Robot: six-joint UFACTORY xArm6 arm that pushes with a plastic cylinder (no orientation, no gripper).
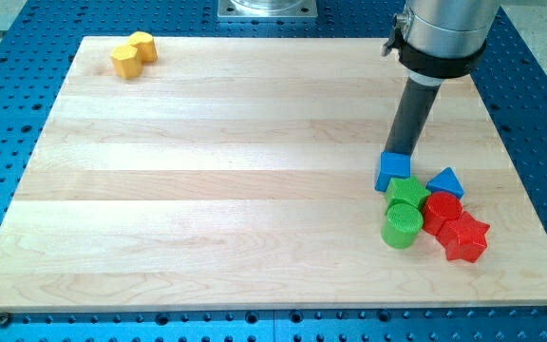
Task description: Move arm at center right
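1. Setting: pale wooden bench (207, 171) resting on a blue perforated base plate (530, 114); a metal mount shows at the frame's top centre.
2. Arm: silver cylinder and dark rod come down in the upper right of the frame. No jaws on this rig, so there is nothing to read as apart or together; the rod simply ends in my tip (399, 153).
3. Tip position: right of centre, a little above mid-height, at the top edge of the blue cube (394, 172), touching it or just beside it; contact cannot be told for sure.
4. Cluster at right centre to lower right: blue cube uppermost, blue triangular block (445, 180) to its right, green block (407, 193) below the cube, green cylinder (402, 226) below that, red cylinder (442, 211) and red star (464, 237) to the right. All packed close, most touching.
5. Elsewhere: two yellow blocks (132, 55), touching, far upper left corner.
6. Progress, as judged: tip already sits in the bench's centre-right area, so the move looks nearly or fully done. At most a small shift toward the right edge and mid-height is left.
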